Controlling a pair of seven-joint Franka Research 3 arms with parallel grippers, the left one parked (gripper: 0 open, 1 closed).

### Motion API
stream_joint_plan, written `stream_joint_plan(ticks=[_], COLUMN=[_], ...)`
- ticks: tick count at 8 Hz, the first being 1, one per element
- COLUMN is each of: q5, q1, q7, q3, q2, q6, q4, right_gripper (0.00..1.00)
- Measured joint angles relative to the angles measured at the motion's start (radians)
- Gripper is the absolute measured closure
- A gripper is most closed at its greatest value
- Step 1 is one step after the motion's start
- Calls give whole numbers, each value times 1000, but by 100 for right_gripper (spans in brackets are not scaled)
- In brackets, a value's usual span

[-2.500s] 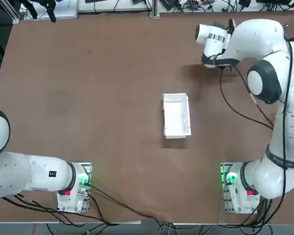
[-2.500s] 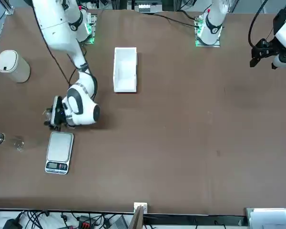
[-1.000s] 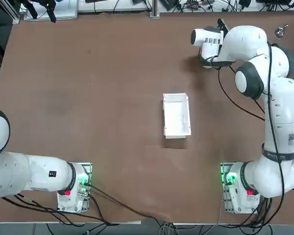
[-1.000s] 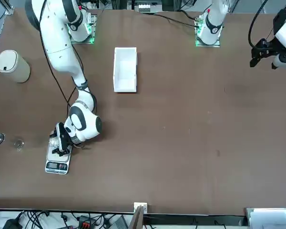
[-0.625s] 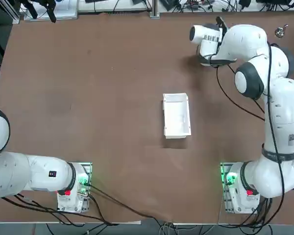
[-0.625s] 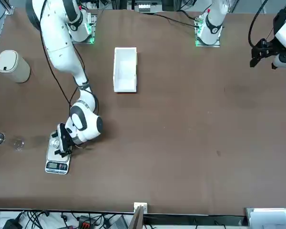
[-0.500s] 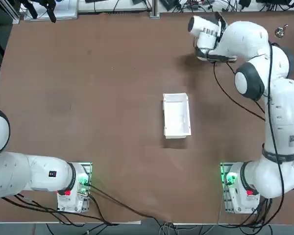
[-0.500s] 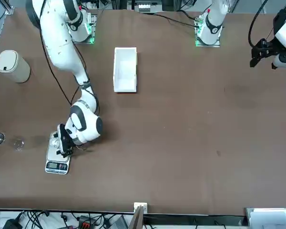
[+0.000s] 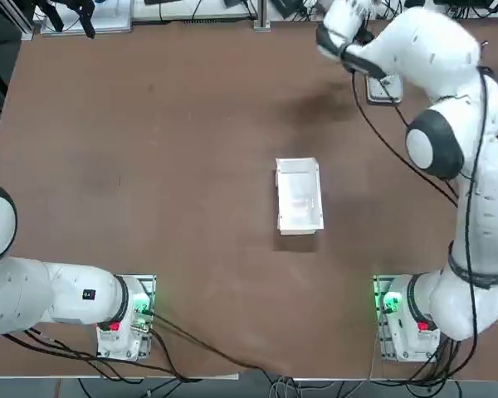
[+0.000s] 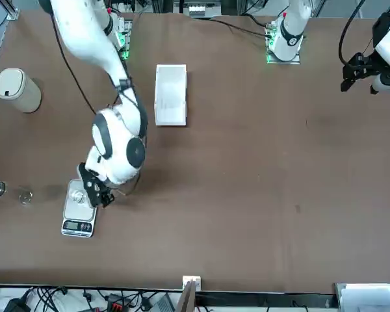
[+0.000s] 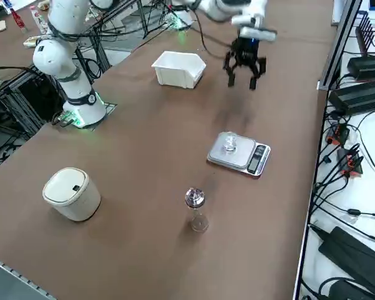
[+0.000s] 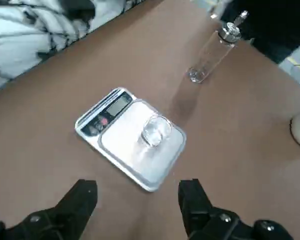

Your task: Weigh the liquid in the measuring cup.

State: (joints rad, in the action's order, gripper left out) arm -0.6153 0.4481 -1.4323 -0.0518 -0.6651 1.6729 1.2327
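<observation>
The cup (image 12: pixel 154 131) sat on the scale (image 12: pixel 131 145), right gripper (image 11: pixel 243 74) hung above, jaws wide and empty. Next up was probably moving the arm away from the scale.

Overhead, front, side, wrist (all share scale (image 11: pixel 239 154))

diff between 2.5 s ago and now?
The right gripper carried the measuring cup onto the scale, let go, then rose; it now hangs open above, empty. The white tray, bottle and white canister stayed put.
</observation>
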Motion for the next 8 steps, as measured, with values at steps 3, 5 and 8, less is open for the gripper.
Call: stream_joint_plan(ticks=[3, 5, 8], q5=[240, 399, 589], q1=[-50, -151, -344], q7=[486, 809, 1193], q3=[-9, -16, -18], q2=[217, 346, 474], q6=[-152, -229, -247], q4=[-6, -2, 75], right_gripper=[0, 0, 0])
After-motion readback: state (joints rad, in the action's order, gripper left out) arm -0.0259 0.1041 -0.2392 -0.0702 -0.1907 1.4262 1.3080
